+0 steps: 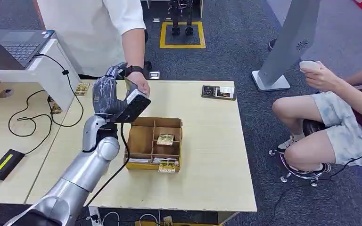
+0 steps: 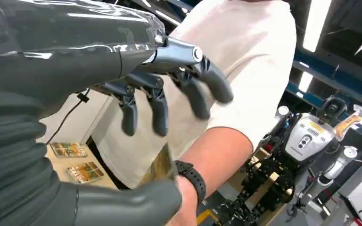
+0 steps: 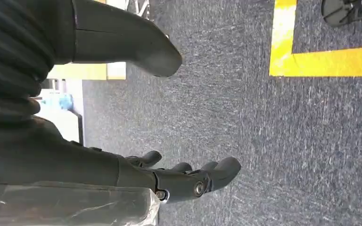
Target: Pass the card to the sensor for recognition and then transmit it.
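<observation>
The handover looked nearly done: near the table's [image 1: 207, 141] far edge the left hand [image 1: 115, 96] was open beside the card [image 1: 131, 86] in a person's hand [image 1: 140, 84], while the right hand [image 3: 179, 176] hung open, holding nothing.

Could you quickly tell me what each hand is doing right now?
Left hand: fingers spread; a card sits by the thumb, held by a person.
Right hand: open, holding nothing.
</observation>
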